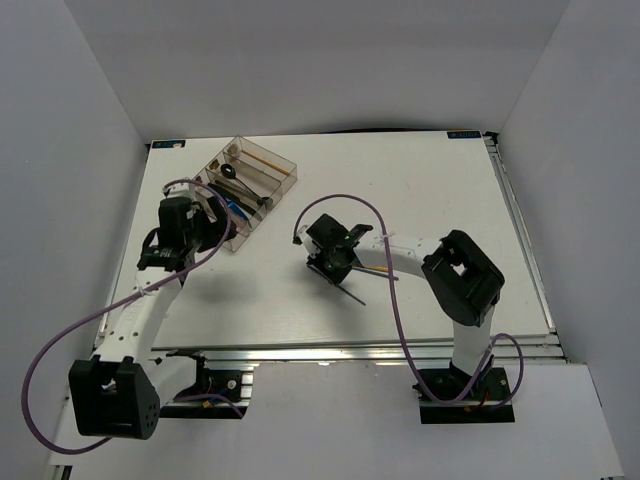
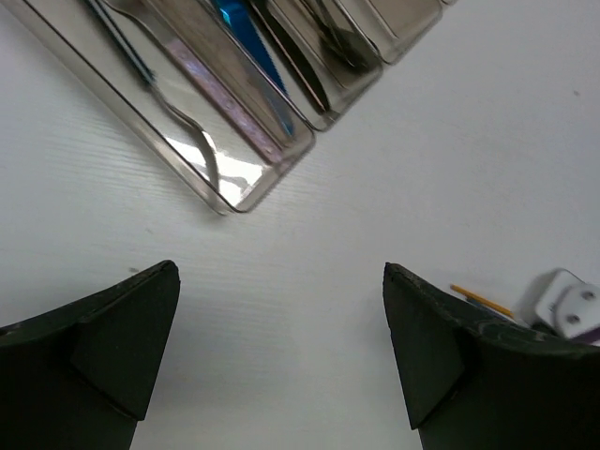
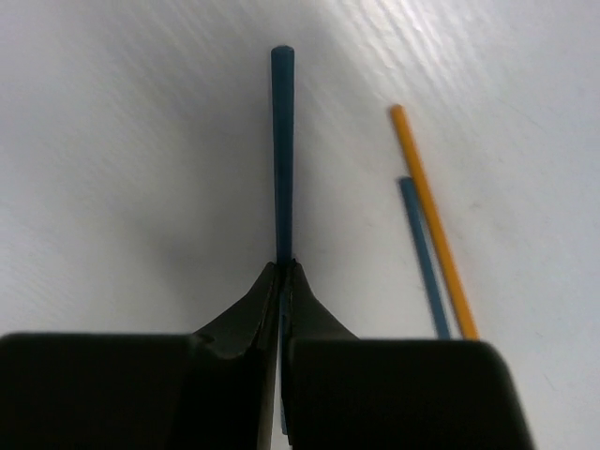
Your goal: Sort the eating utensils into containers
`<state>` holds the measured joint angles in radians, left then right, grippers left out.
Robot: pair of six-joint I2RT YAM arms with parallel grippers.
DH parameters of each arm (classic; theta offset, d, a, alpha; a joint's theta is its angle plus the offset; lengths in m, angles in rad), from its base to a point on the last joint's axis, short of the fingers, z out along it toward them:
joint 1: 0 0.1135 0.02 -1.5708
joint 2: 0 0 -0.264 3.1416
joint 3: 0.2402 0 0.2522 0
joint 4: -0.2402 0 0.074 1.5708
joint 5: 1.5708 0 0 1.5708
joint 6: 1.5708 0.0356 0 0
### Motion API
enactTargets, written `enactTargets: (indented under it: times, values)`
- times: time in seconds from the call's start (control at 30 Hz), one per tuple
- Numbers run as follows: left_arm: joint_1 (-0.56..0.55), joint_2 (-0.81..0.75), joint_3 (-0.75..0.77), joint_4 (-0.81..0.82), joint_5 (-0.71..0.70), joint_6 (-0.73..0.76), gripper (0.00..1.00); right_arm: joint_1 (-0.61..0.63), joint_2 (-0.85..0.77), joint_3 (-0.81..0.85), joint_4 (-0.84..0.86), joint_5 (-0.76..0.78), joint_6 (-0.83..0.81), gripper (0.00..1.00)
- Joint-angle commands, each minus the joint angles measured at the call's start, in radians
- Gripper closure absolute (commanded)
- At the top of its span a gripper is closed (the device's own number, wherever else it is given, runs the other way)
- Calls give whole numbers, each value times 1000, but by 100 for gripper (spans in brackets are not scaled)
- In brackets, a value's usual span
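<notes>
My right gripper (image 3: 284,267) is shut on a dark blue chopstick (image 3: 282,141) and holds it near the table; in the top view the gripper (image 1: 328,264) is at mid-table and the chopstick (image 1: 352,294) sticks out toward the near side. An orange chopstick (image 3: 429,211) and another blue chopstick (image 3: 420,248) lie on the table to its right. The clear organizer tray (image 1: 284,171) stands at the back left and holds a fork (image 2: 190,120), a blue knife (image 2: 246,42), a black spoon (image 2: 330,37) and gold chopsticks (image 1: 266,160). My left gripper (image 2: 281,281) is open and empty just in front of the tray's near end (image 2: 246,192).
The white table's near edge is an aluminium rail (image 1: 350,352). White walls close in the left, back and right sides. Purple cables (image 1: 395,300) loop over both arms. An orange chopstick tip (image 2: 480,300) shows by the left gripper's right finger.
</notes>
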<state>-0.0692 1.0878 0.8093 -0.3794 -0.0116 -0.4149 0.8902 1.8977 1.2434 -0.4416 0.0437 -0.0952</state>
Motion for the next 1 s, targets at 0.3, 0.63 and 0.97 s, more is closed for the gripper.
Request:
enactTargets:
  times: [0.3,0.63,0.97]
  values:
    - [-99,-104,-337,580,497,-393,2,15,-126,57,164,-203,357,100]
    - [-227,-60,-337,600,357,-418,3,15,-232,39,271,-395,485,100]
    - [-245,-5,-334,663,372,-467,61,16,-272,33,299,-413,505,100]
